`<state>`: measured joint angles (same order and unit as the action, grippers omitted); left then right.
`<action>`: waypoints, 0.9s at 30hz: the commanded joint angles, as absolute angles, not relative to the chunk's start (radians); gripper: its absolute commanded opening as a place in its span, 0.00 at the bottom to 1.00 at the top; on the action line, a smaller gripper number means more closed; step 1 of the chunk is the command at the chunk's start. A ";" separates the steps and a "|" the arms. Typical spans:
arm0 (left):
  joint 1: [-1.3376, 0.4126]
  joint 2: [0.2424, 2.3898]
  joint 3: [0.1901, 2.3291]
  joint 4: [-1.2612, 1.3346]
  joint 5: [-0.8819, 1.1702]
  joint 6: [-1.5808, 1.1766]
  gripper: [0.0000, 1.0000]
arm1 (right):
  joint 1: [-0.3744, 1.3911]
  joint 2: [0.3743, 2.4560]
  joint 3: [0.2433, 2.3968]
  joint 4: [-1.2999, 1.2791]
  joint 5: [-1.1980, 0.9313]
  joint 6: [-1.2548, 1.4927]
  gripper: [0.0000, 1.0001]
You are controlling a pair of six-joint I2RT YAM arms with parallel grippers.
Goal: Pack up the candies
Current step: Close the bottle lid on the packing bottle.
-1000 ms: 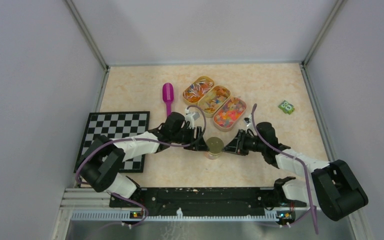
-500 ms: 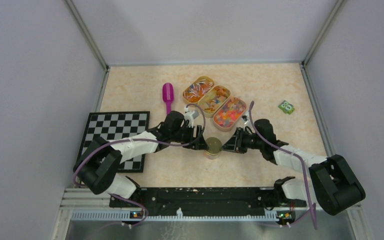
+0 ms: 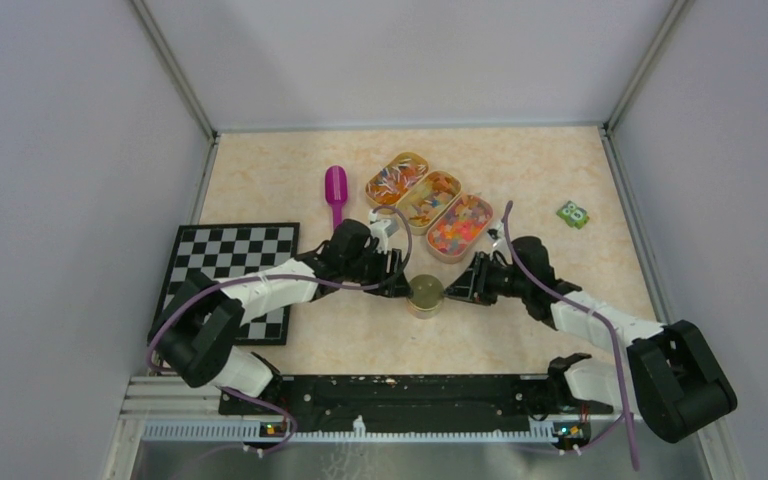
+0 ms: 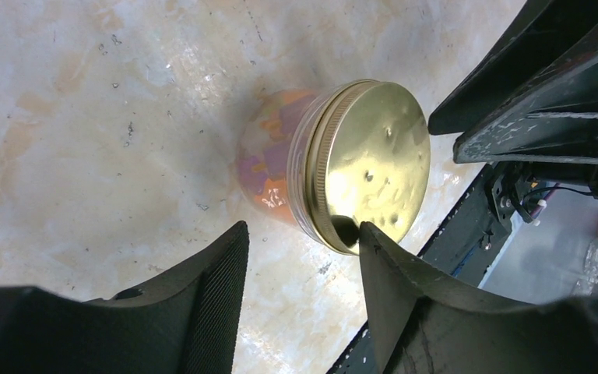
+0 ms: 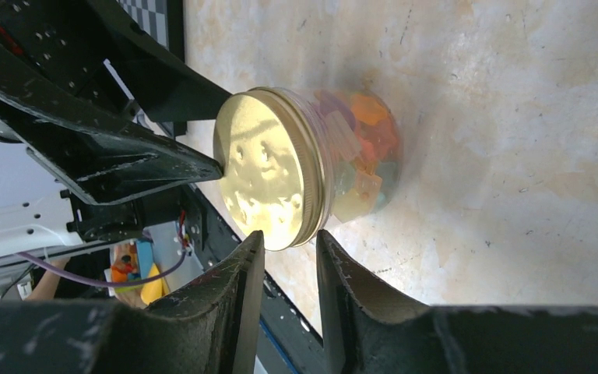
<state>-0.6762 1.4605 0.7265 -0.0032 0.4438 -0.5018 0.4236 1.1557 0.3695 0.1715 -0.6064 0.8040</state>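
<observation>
Everything turns on the jar (image 3: 426, 293), and it stands midway across the table (image 3: 520, 170), nearer the front edge, upright, gold lid (image 4: 370, 167) on top, with candies (image 5: 362, 148) packed behind the glass. The left gripper (image 3: 397, 280) comes at it from the left, the right gripper (image 3: 457, 288) from the right, nose to nose with the jar between them. Neither arm looks nearer; it's a dead heat. The left wrist view shows the left jaws well apart and holding nothing. The jar sits just beyond the tips, not down in the gap, and one finger's tip meets the lid's rim. The right jaws are parted only a sliver, also empty, with the rim right at the mouth of that gap; whether they touch it I can't tell. The jar's axis runs straight up, so both tools meet it side-on at lid height, where any squeeze lands on the rim, not the glass. More candies wait in three trays (image 3: 397, 160) behind the jar, farther from the arm bases, with the scoop (image 3: 335, 188) to their left. My read: the jar looks filled and capped, so the next move is either a proper grip on that lid or a clean retreat sideways, and the left side has far more room to close.
</observation>
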 commanded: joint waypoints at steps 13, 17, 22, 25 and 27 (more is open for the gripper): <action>-0.680 1.487 0.741 -0.008 0.434 -0.471 0.57 | 0.436 1.259 0.424 0.312 -0.601 0.834 0.25; -0.681 1.505 0.741 -0.007 0.439 -0.470 0.55 | 0.436 1.280 0.402 0.311 -0.578 0.828 0.20; -0.680 1.508 0.731 -0.007 0.432 -0.468 0.54 | 0.436 1.295 0.327 0.332 -0.523 0.822 0.19; -0.680 1.514 0.727 -0.011 0.433 -0.466 0.54 | 0.435 1.304 0.272 0.339 -0.492 0.812 0.20; -0.680 1.518 0.721 -0.017 0.432 -0.466 0.54 | 0.436 1.316 0.245 0.342 -0.474 0.814 0.20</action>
